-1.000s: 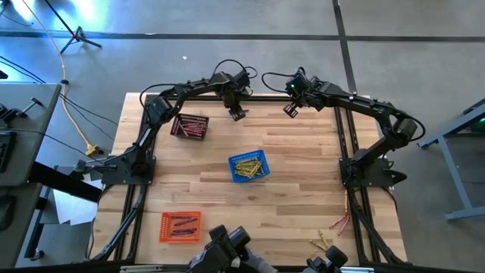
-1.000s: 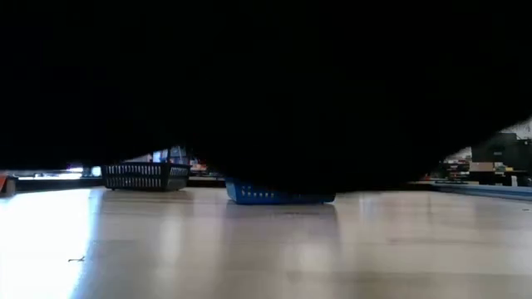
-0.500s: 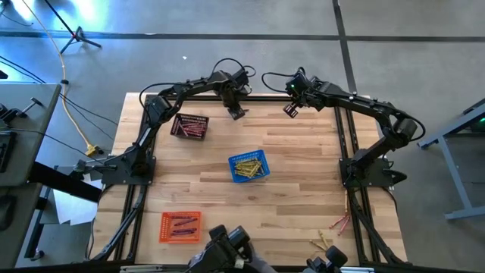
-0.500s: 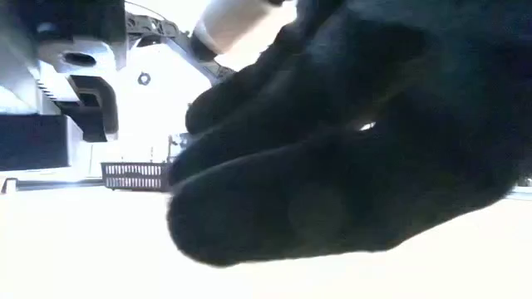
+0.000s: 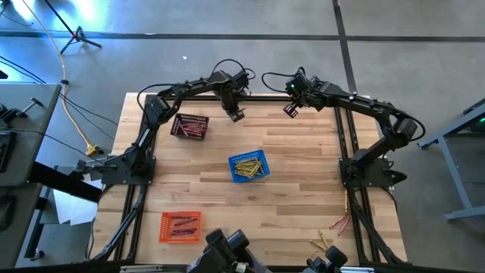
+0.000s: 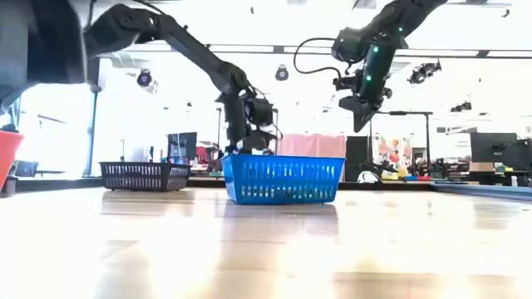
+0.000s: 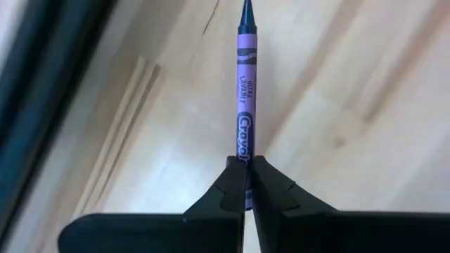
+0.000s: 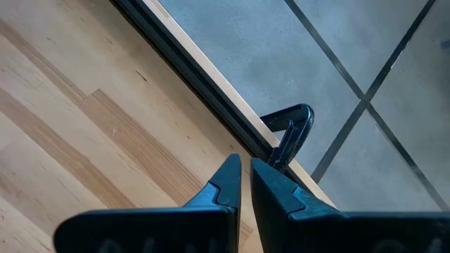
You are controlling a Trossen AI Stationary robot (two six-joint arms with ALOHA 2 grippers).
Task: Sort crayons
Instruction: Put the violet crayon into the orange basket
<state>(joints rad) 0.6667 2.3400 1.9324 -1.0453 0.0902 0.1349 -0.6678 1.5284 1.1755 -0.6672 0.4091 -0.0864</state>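
Purple crayon [image 7: 245, 105] pinched in left gripper [image 7: 247, 184], pointing forward.

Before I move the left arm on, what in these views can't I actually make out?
- Contents of the blue mesh basket and black mesh basket: low view, walls hide them.
- Purple crayon in the left gripper: lower end hidden by the fingers; too small in the high view.
- Loose crayons at the table's corner: too small to count.
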